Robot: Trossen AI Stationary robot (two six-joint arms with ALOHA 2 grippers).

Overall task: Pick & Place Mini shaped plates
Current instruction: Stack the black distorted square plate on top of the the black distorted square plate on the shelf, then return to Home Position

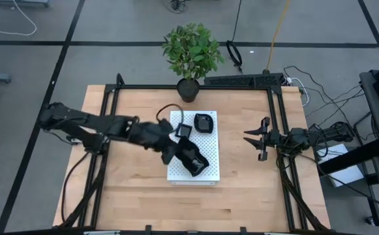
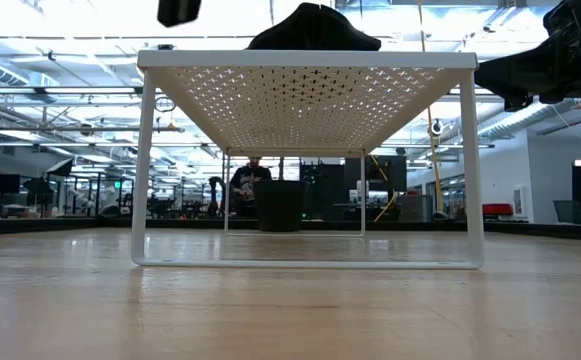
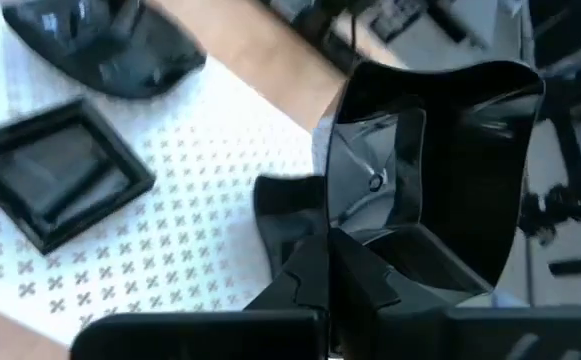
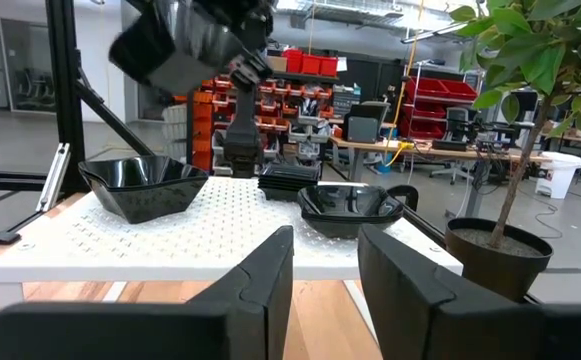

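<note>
High view: wavy-edged plate (image 1: 196,163) in left tool (image 1: 188,155), near board (image 1: 209,175) edge.

We see glossy black mini plates (image 1: 204,122) on a white board (image 1: 209,171) patterned with tiny perforations, over pale wooden tabletop (image 1: 137,189).

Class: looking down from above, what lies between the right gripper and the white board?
In the high view, only bare wooden table lies between the right gripper and the white board.

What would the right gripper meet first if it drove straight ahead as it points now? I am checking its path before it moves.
Probably the near edge of the white perforated board. The right gripper points across bare table at it, with the rounded glossy black dish just beyond; its height against the raised board is unclear.
</note>
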